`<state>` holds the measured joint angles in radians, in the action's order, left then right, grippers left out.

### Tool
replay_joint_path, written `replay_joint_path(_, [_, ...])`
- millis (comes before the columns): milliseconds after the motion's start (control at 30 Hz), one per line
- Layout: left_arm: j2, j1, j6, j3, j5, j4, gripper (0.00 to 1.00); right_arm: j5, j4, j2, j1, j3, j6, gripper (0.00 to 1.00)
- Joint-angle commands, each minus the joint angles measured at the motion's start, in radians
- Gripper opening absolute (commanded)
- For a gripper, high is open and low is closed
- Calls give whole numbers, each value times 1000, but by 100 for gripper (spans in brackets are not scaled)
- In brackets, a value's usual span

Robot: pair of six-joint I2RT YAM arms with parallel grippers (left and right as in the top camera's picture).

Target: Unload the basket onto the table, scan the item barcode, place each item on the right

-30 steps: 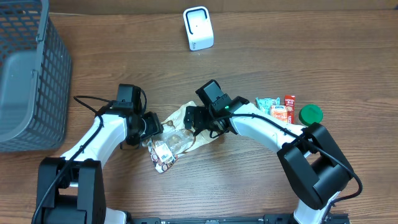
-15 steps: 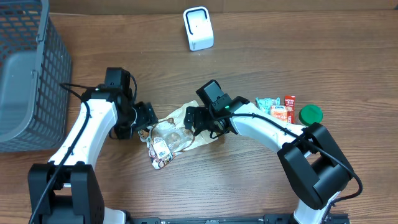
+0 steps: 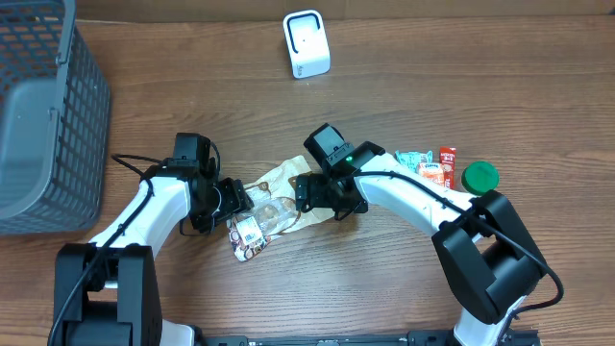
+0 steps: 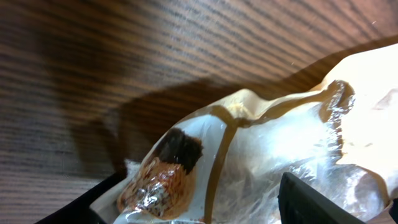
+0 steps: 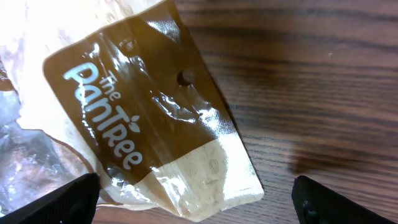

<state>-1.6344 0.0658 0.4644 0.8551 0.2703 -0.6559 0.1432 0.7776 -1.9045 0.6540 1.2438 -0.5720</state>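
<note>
Bag (image 3: pixel 270 206): crinkled glossy plastic, brown and clear. Left gripper (image 3: pixel 239 200) jaws apart astride edge; right gripper (image 3: pixel 303 190) wide open, empty.

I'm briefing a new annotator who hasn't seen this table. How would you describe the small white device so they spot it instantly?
Start at the grey mesh basket on the left of the table, then look right along the far side. The white device stands there alone, the only plain white rounded block, unlike the colourful packets lower right.
</note>
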Motion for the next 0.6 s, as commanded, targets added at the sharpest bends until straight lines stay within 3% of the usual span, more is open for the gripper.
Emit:
replay_joint_path(0, [-2, 10, -12, -10, 11, 22, 68, -44, 13, 29, -7, 22, 29, 100])
replay_joint_path(567, [-2, 11, -16, -10, 11, 39, 66, 208, -264, 28, 19, -191, -106, 100])
